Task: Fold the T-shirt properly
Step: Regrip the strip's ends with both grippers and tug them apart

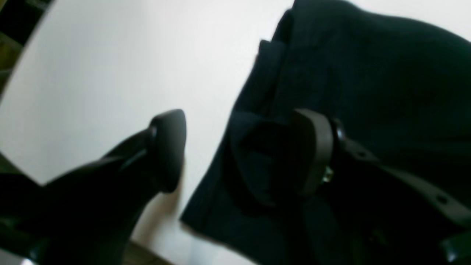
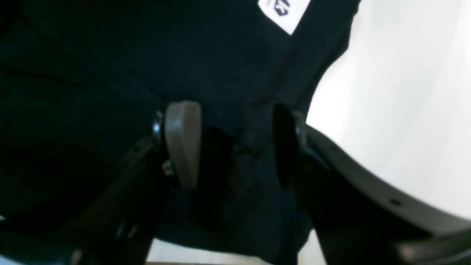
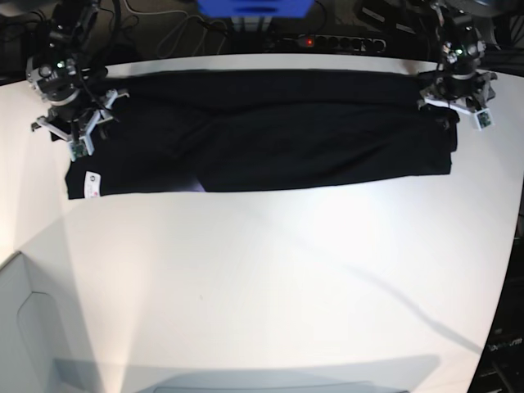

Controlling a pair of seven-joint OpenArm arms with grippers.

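Observation:
The black T-shirt (image 3: 262, 131) lies as a long flat band across the far part of the white table (image 3: 270, 278). Its white tag (image 3: 92, 184) shows at the band's left end, and also in the right wrist view (image 2: 283, 13). My left gripper (image 3: 455, 105) is at the shirt's right end. In the left wrist view it (image 1: 239, 151) is open, one finger over bare table and the other on the cloth (image 1: 368, 81), with a raised fold of the edge between them. My right gripper (image 3: 75, 127) is at the left end. It (image 2: 233, 145) is open, with cloth (image 2: 92, 73) bunched between its fingers.
A power strip (image 3: 340, 41) and cables lie behind the table's far edge, beside a blue object (image 3: 254, 6). The table's edge curves down the right side (image 3: 512, 270). A grey surface (image 3: 33, 344) sits beyond the front left edge.

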